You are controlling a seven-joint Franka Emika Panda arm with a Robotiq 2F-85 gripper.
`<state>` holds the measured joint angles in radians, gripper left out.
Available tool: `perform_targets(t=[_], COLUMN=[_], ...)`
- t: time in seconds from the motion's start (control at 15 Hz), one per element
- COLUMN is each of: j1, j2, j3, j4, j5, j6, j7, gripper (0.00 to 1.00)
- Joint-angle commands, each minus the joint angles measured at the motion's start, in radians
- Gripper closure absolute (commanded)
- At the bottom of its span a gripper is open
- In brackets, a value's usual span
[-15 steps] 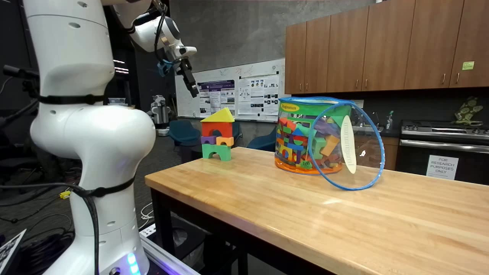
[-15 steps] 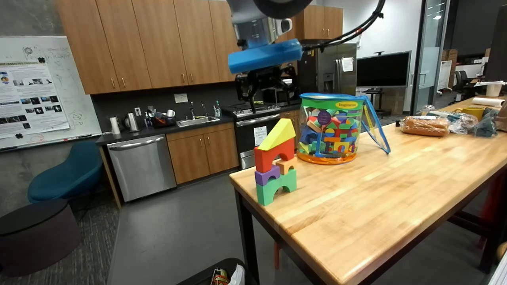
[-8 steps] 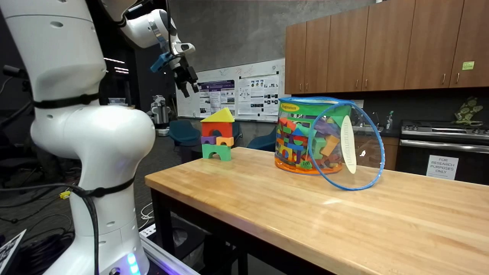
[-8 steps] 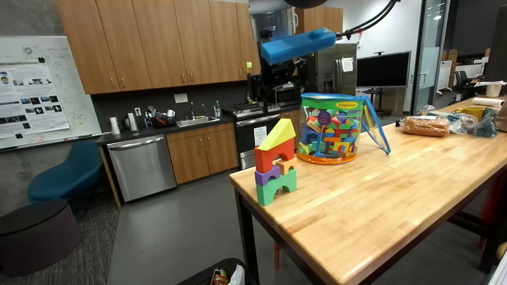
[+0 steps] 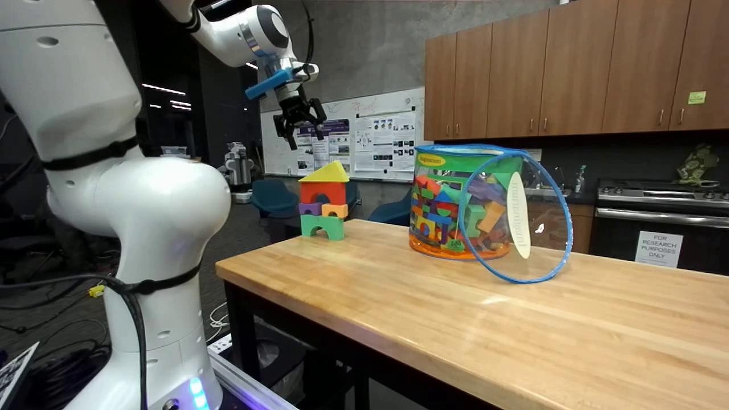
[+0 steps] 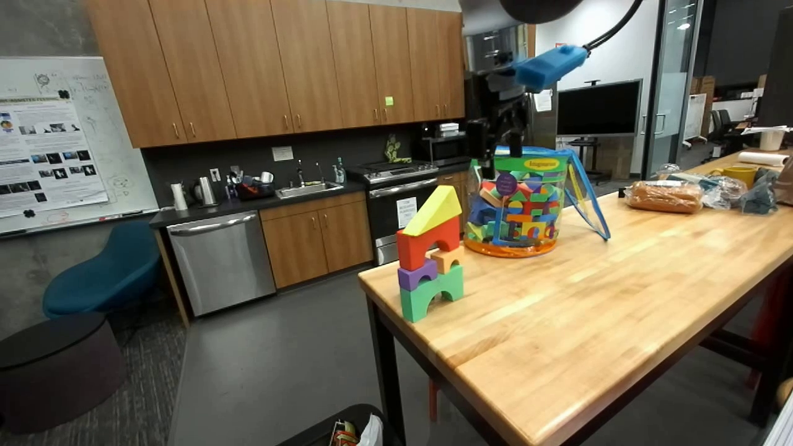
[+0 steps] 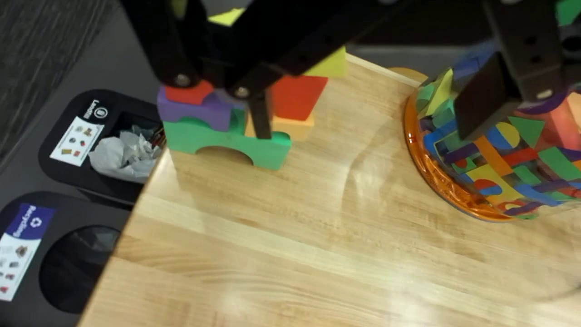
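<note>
Purple block [image 6: 414,274]: left half of the middle tier, orange block [image 6: 447,254] beside it at right.
Green arch [image 6: 433,286]: under both, upright on the table [image 6: 588,310] near its edge.
Red arch [image 6: 416,246]: bridging the pair, yellow wedge [image 6: 435,210] on top.
Gripper [image 6: 499,160]: mid-air, higher than the yellow wedge in both exterior views; fingers [image 7: 484,97] wide apart in the wrist view.
Tub [image 6: 545,165]: upright, full of coloured blocks [image 6: 526,214].
Lid [image 6: 591,197]: blue-rimmed, hanging at the tub's right side.
Bread [image 6: 664,198]: wrapped, farther right on the table.
</note>
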<state>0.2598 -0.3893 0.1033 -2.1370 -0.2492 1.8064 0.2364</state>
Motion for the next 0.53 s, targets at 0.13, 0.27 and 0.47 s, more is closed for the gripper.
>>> perform_targets(t=[0.13, 0.27, 0.47], j1=[-0.08, -0.084, -0.102], j2=[-0.2, -0.271, -0.248], j3=[-0.053, -0.074, -0.063], j4=[-0.146, -0.189, -0.171], j5=[0.026, 0.05, 0.064], j6=[-0.009, -0.027, -0.032], j7=[-0.309, -0.369, -0.371], gripper=[0.0, 0.0, 0.0])
